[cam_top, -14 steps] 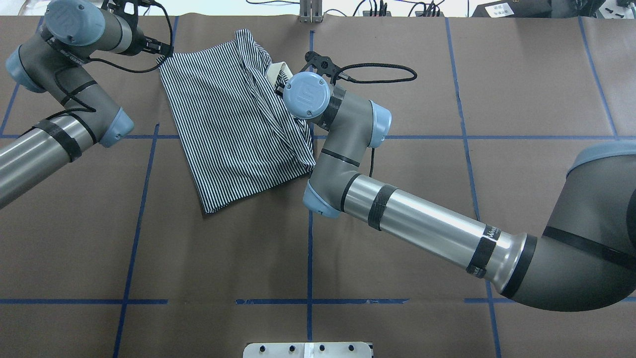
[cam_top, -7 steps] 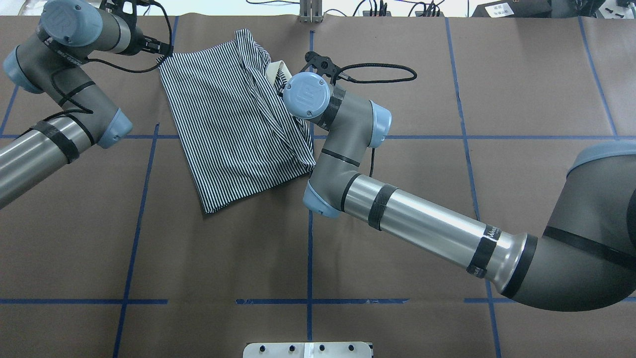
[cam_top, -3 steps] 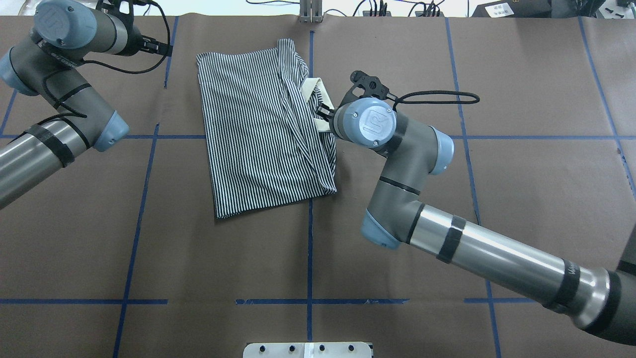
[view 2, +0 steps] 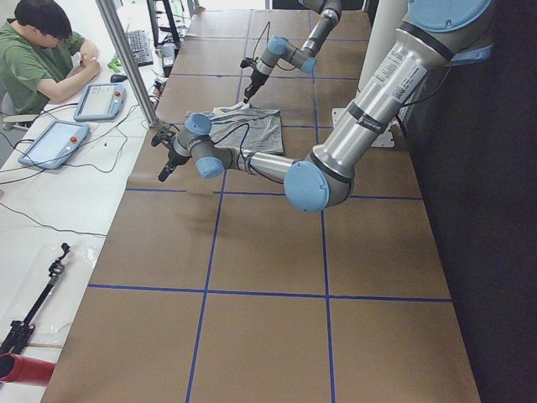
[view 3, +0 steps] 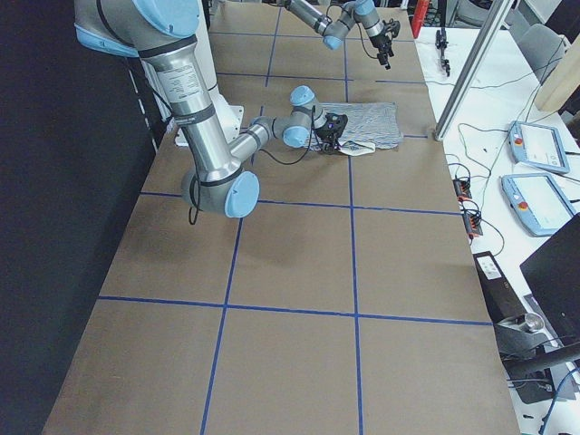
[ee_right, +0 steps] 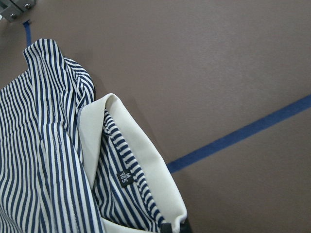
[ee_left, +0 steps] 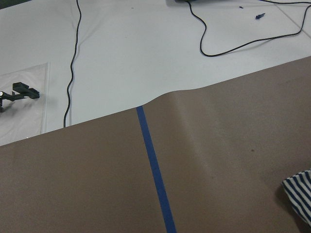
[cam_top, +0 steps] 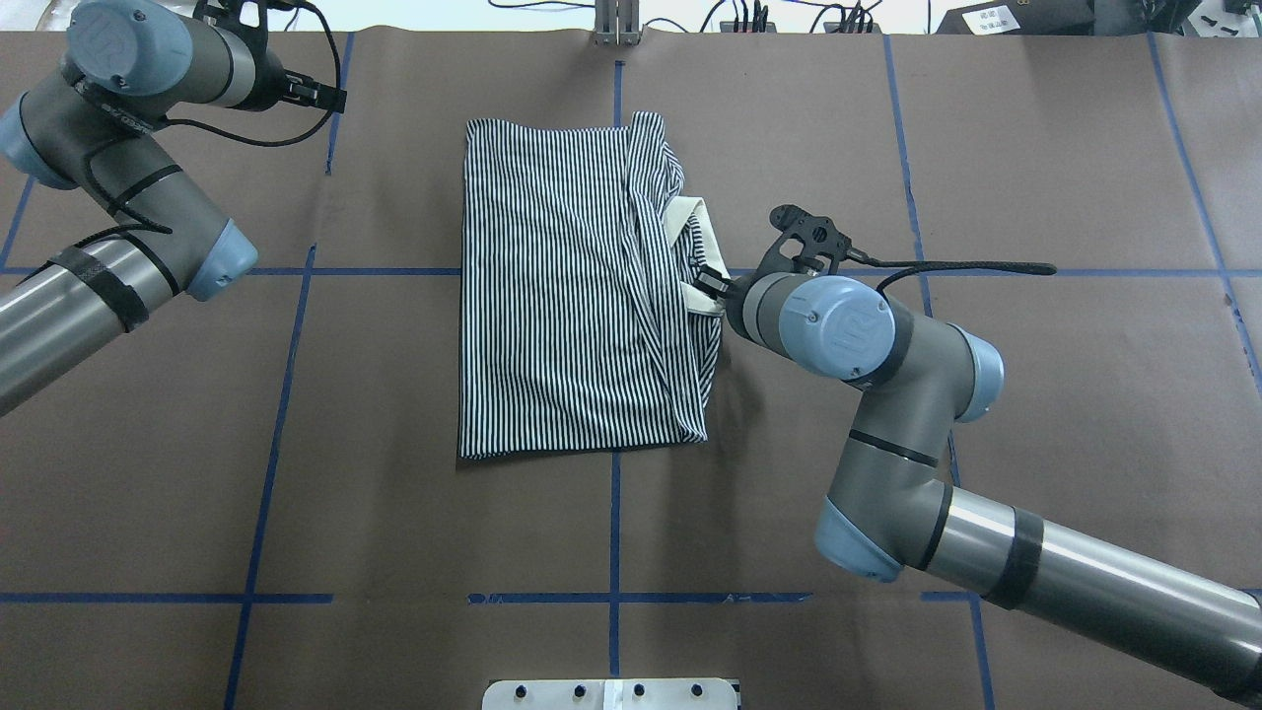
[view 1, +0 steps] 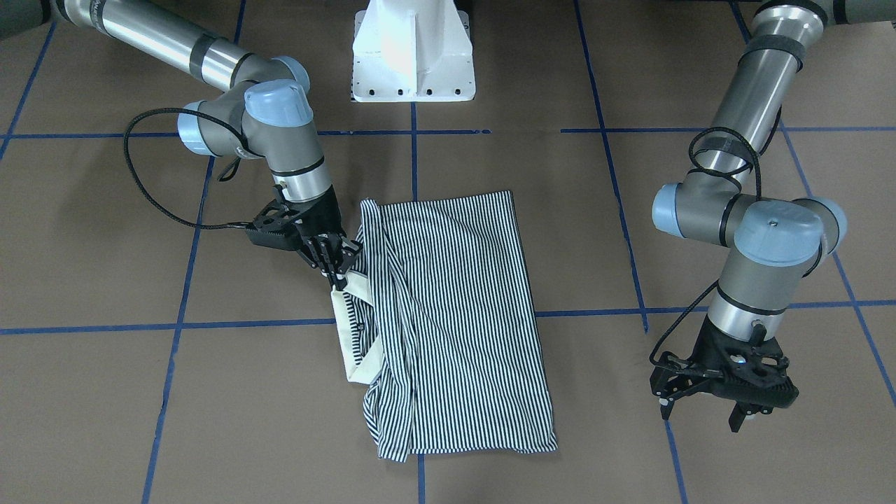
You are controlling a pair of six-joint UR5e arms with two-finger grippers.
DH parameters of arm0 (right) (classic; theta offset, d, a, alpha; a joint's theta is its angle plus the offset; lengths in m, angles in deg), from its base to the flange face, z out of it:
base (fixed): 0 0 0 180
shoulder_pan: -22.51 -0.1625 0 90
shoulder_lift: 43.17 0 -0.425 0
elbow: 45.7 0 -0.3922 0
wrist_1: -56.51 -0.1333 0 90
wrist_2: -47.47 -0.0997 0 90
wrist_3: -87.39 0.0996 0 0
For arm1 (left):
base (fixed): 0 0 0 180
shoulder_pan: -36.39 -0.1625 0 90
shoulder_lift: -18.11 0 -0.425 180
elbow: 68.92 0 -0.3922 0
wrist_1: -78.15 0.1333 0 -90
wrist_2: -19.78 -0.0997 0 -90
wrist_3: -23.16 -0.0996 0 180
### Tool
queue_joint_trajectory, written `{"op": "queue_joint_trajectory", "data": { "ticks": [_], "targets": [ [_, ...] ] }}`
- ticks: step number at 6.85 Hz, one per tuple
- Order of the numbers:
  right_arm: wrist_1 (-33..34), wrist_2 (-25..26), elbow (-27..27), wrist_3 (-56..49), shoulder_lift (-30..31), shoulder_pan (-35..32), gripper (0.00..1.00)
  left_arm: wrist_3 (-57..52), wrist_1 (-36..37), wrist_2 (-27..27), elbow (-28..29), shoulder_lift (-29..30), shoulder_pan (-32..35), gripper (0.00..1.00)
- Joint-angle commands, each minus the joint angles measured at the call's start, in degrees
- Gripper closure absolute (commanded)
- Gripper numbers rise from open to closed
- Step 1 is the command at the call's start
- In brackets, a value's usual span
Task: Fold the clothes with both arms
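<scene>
Now the right black two-finger tool [view 1: 339,277] is clamped on the cream collar [view 1: 347,329] of the navy-and-white striped polo shirt [cam_top: 562,296], lying on the brown table [cam_top: 394,513]. The left tool [view 1: 700,417] hangs spread apart, empty, well away

Polo shirt [view 1: 455,315] flat on table [view 1: 210,420], mid-table, in front of pedestal base [view 1: 413,49]. Collar [view 1: 350,329] on side toward right arm — right gripper [view 1: 337,274] touching its edge. Left gripper [view 1: 700,414] well apart, beyond shirt's opposite side.
</scene>
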Motion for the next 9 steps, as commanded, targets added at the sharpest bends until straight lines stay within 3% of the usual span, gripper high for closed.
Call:
{"op": "queue_joint_trajectory", "data": {
  "ticks": [1,2,3,4,5,6,7,8,9],
  "targets": [
    [-0.2,1.3,-2.6,0.0,4.2,0.8,1.00,0.0,0.0,0.1,0.0,0.0,-0.2,0.00],
    [0.1,3.1,-2.7,0.0,4.4,1.2,0.01,0.1,0.0,0.3,0.0,0.0,-0.3,0.00],
    [0.2,5.0,-3.1,-1.3,4.7,1.3,0.00,0.2,0.0,0.4,-0.1,0.0,-0.3,0.00],
    [1.7,3.6,-6.4,-7.0,6.0,1.3,0.00,0.2,0.0,0.4,0.0,0.0,-0.3,0.00],
    [8.8,1.4,-12.8,-12.9,7.5,1.3,0.00,0.2,0.0,0.4,-0.1,0.0,-0.3,0.00],
    [19.9,2.5,-17.0,-15.9,7.0,2.8,0.00,0.2,0.0,0.5,-0.2,0.1,-0.3,0.00],
    [26.6,8.6,-18.5,-16.2,4.1,7.0,0.00,0.2,0.0,1.4,-0.6,0.1,-0.3,0.00],
    [30.0,9.5,-19.5,-17.8,2.0,9.1,0.01,0.3,0.1,2.4,-1.3,0.1,-0.3,0.00],
    [30.3,9.9,-19.6,-19.1,0.4,11.5,0.21,0.3,0.1,2.5,-1.4,0.0,-0.3,0.00]
  ]
}}
